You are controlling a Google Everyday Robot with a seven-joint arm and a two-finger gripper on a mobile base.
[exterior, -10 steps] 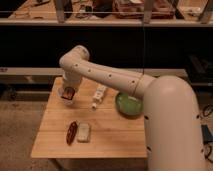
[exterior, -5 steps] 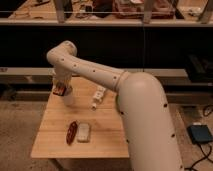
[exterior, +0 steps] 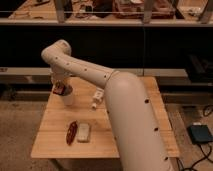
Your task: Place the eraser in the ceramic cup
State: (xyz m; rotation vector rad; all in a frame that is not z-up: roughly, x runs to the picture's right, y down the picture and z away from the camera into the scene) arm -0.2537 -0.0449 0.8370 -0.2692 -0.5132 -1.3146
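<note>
Tool point(exterior: 61, 90) grips eraser point(exterior: 60, 91) just above ceramic cup point(exterior: 67, 98); I see white block point(exterior: 83, 132), red oval point(exterior: 72, 133) nearer on counter point(exterior: 55, 130).

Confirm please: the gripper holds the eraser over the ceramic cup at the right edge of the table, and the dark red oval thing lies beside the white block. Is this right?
One detail is wrong. The camera view shows the gripper with the eraser over the ceramic cup near the table's left edge, not the right. The dark red oval thing does lie beside the white block.

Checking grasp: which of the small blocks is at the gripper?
The reddish-brown eraser, at the gripper above the cup. The white block lies on the table beside the dark red oval.
</note>
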